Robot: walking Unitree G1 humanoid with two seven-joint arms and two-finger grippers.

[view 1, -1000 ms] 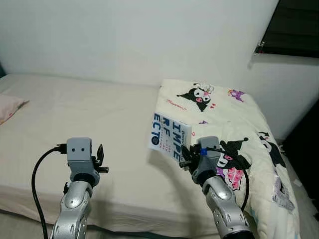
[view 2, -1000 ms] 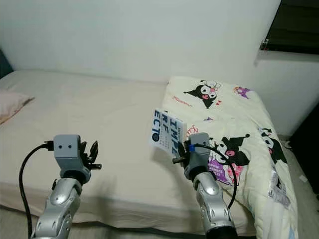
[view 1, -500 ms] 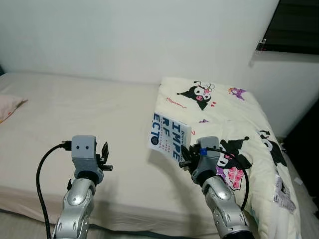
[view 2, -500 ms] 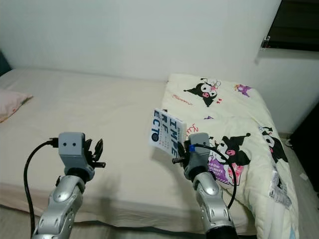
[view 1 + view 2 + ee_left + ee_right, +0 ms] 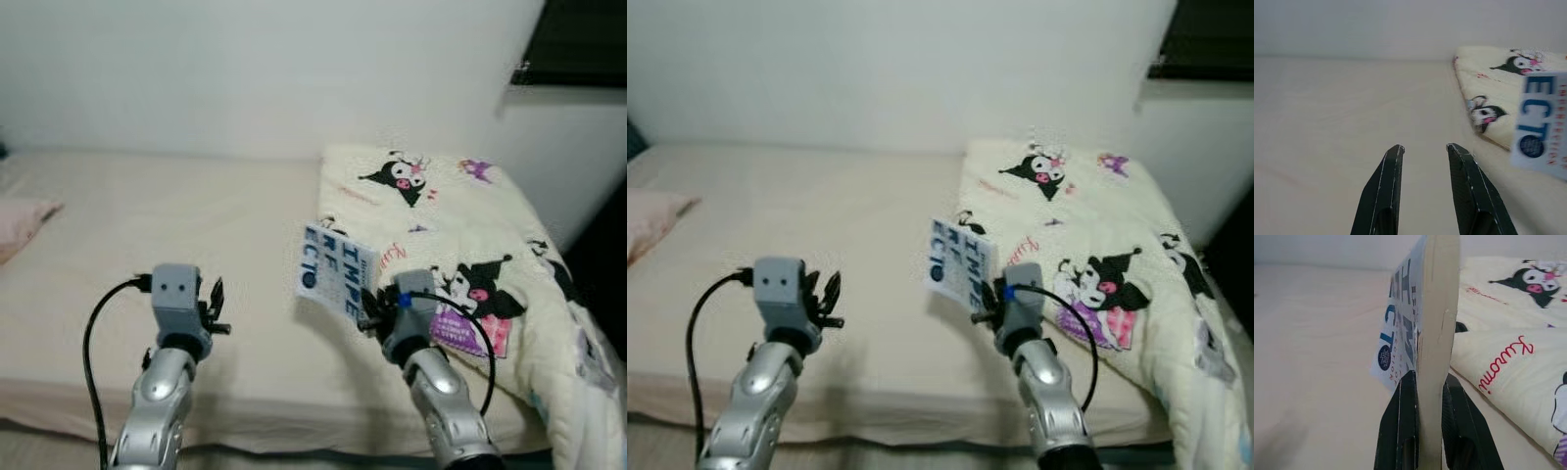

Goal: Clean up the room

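Observation:
A white book (image 5: 338, 273) with blue lettering is held upright above the bed, my right gripper (image 5: 366, 309) shut on its lower edge. In the right wrist view the book (image 5: 1432, 328) stands edge-on, clamped between the two black fingers (image 5: 1402, 426). My left gripper (image 5: 212, 305) is raised over the near part of the mattress, open with nothing between its fingers (image 5: 1388, 186). The book also shows to the side in the left wrist view (image 5: 1542, 122).
A beige mattress (image 5: 147, 225) spreads ahead, against a white wall. A cream quilt (image 5: 460, 225) with cartoon prints covers its right end and drapes over the edge. A pink pillow (image 5: 20, 220) lies at far left. A dark window (image 5: 578, 39) is at upper right.
The whole view has shifted and blurred, so the camera moved. The left arm has moved a little to the right; the book stays in the right gripper.

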